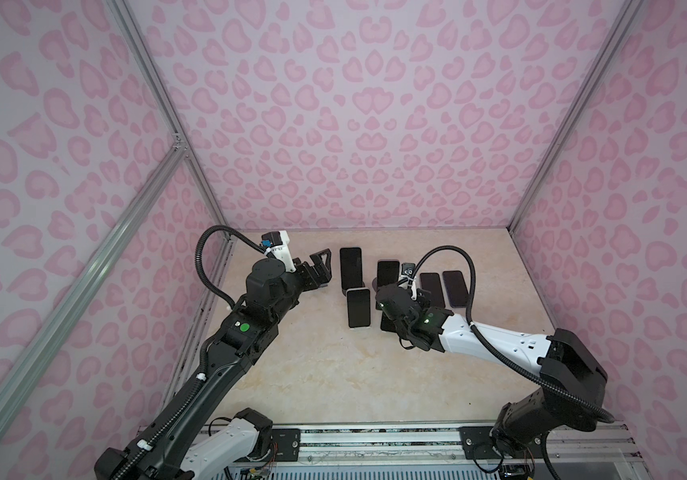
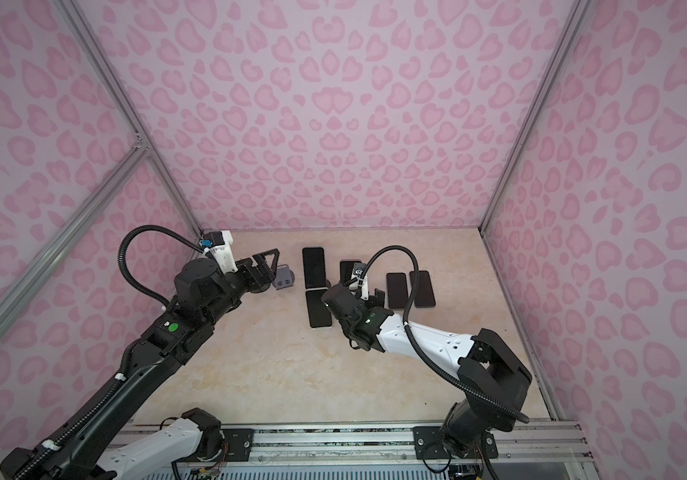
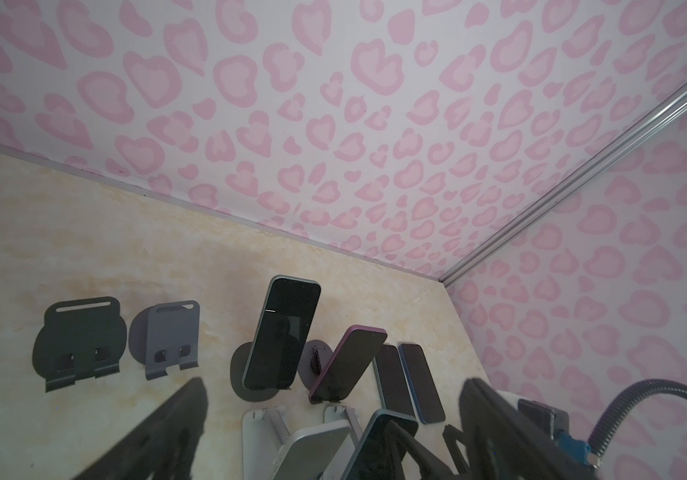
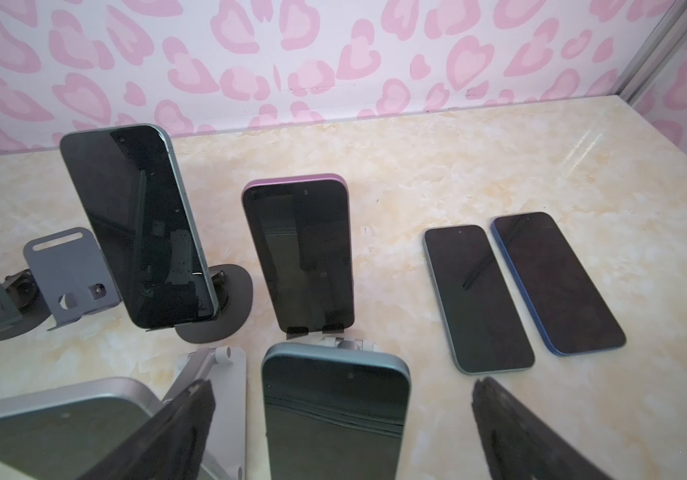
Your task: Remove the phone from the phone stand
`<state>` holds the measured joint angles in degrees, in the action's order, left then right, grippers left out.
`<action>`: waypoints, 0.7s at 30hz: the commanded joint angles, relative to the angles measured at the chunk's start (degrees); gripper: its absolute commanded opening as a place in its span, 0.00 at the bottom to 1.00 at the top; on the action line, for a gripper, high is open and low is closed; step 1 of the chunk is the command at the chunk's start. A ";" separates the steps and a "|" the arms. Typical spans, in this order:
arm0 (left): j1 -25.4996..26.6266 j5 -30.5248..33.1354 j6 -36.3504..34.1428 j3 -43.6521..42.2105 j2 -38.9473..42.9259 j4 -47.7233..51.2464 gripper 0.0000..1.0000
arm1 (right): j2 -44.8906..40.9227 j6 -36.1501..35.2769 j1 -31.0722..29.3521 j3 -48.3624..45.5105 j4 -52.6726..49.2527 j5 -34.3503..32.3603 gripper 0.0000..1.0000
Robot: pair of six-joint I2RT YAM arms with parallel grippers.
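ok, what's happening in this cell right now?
Phone-removal run, midway. Two phones lie flat on the table, two stands sit empty, and the others hold phones. The right gripper is open over the top of a teal phone on its stand, not gripping yet. The left gripper is open, holding nothing.

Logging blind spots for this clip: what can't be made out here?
- teal phone: lower end, where it is seated, cut off by the right wrist view's edge.
- silver phone: right wrist view, cut by the edge, partly behind a blurred finger.
- dark stand: in both top views largely hidden behind the left hand.
- right hand: in both top views mostly under its own wrist.
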<state>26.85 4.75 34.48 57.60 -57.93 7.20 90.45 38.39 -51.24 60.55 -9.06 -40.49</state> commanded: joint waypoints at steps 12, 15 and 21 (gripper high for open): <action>-0.04 -1.97 -0.05 0.13 -0.65 -2.28 0.98 | 3.07 -0.08 2.41 -3.16 7.97 1.08 0.99; -0.04 -2.20 -0.03 0.13 -0.75 -2.39 0.98 | 3.76 0.10 2.38 -3.08 8.22 1.42 0.99; -0.04 -2.28 -0.02 0.08 -0.73 -2.53 0.98 | 5.66 1.24 2.38 -2.40 7.75 0.16 0.98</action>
<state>26.85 2.83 34.48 57.60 -58.59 6.76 95.22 38.61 -48.75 57.76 -2.26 -39.00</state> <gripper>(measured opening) 0.976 0.987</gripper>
